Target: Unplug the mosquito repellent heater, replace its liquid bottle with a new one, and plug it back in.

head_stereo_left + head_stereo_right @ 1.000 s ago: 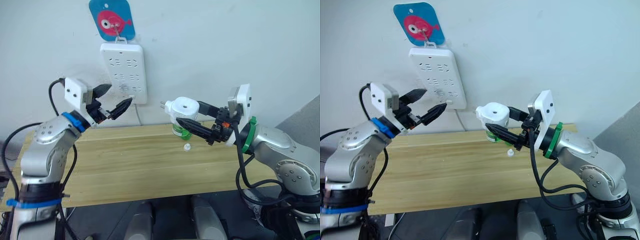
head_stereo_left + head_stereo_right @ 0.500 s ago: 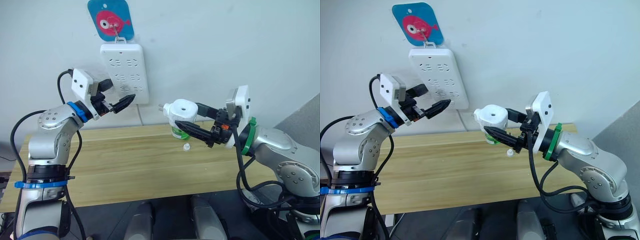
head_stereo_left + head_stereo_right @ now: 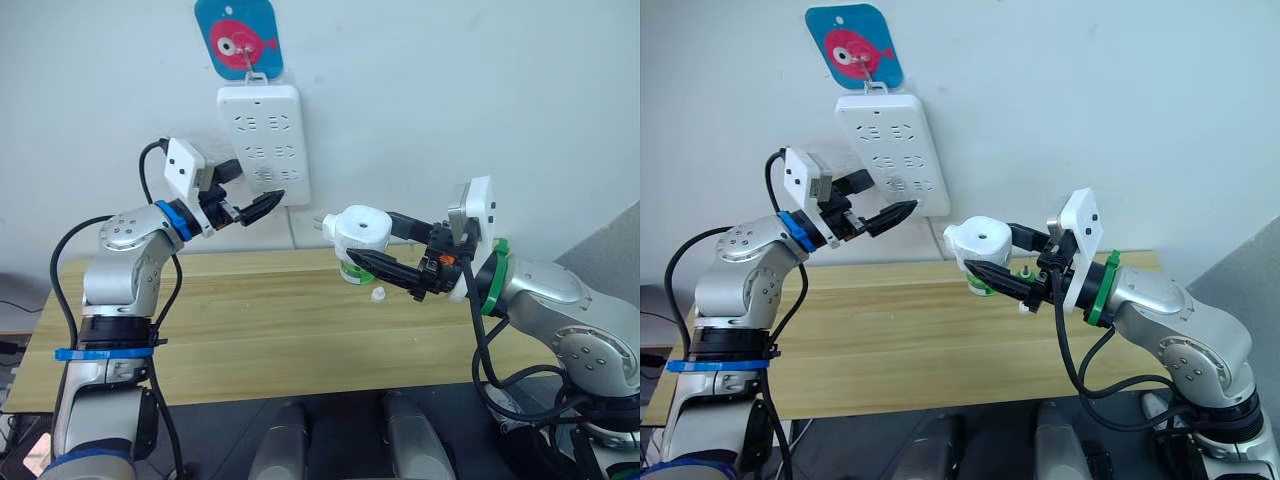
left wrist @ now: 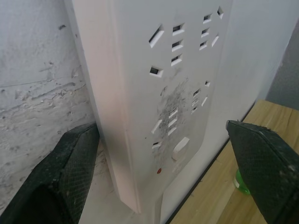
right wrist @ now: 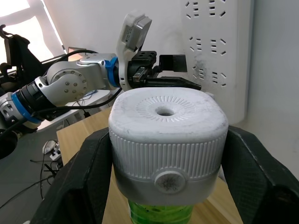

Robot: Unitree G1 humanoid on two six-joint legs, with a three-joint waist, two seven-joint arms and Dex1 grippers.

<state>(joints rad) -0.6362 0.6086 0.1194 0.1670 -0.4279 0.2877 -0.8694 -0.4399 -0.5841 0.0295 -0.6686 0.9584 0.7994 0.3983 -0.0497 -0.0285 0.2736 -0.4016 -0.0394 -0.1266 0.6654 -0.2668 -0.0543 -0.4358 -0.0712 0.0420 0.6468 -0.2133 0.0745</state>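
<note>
Right gripper (image 3: 392,256) clamped on mosquito repellent heater (image 3: 360,231) (green bottle (image 5: 159,215) beneath), held above table (image 3: 260,320), left gripper (image 3: 255,196) fingers spread, straddling power strip (image 3: 265,140).

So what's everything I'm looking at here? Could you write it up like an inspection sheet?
Surface: wooden table against a white wall.
Job's things: mosquito repellent heater, unplugged, green bottle fitted beneath, held above the table; power strip hanging on the wall.
Clutter: small white cap on the table.
Grippers: right gripper shut on the heater; left gripper open, fingers either side of the strip's lower end.
Cables: black cables along both arms; the strip's white cord hangs down.
Surroundings: blue fish hook holding the strip.
</note>
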